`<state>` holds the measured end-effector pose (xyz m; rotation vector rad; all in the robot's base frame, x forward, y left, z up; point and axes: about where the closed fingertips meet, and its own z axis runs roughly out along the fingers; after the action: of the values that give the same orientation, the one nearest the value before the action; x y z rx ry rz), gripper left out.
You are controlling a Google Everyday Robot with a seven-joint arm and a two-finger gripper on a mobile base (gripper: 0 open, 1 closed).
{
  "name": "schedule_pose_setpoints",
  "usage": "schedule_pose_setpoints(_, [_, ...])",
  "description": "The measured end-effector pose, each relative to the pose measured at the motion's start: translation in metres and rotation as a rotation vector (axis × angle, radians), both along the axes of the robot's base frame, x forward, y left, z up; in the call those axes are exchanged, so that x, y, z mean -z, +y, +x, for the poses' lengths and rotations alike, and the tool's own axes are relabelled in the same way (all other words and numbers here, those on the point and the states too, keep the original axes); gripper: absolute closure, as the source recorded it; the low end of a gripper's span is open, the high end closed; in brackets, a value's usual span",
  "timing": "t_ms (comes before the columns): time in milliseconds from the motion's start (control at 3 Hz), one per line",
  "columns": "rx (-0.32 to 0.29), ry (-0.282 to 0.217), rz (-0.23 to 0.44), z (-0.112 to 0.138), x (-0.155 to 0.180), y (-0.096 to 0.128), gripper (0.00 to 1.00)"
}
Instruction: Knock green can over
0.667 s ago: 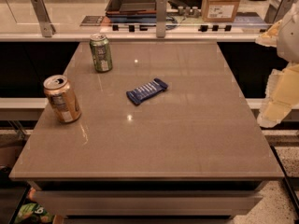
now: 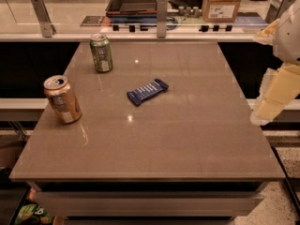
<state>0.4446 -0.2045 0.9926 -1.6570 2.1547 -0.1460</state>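
Note:
The green can [image 2: 101,53] stands upright on the far left part of the brown table [image 2: 187,139]; it has a silver top and a pale label patch near its base. My gripper [image 2: 263,115] hangs with the pale arm beside the table's right edge, far to the right of the green can and touching nothing. An orange-gold can [image 2: 62,99] stands upright near the table's left edge, closer to me than the green can.
A blue snack bar wrapper [image 2: 147,91] lies near the table's middle, between the cans and my arm. Behind the table runs a counter with metal posts [image 2: 161,11], a dark tray [image 2: 133,1] and a cardboard box [image 2: 221,3].

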Motion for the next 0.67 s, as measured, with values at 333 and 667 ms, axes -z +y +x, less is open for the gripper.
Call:
schedule_pose_setpoints(333, [0.003, -0.065, 0.061, 0.013, 0.002, 0.014, 0.00])
schedule_pose_setpoints(667, [-0.004, -0.130, 0.129, 0.027, 0.005, 0.030, 0.00])
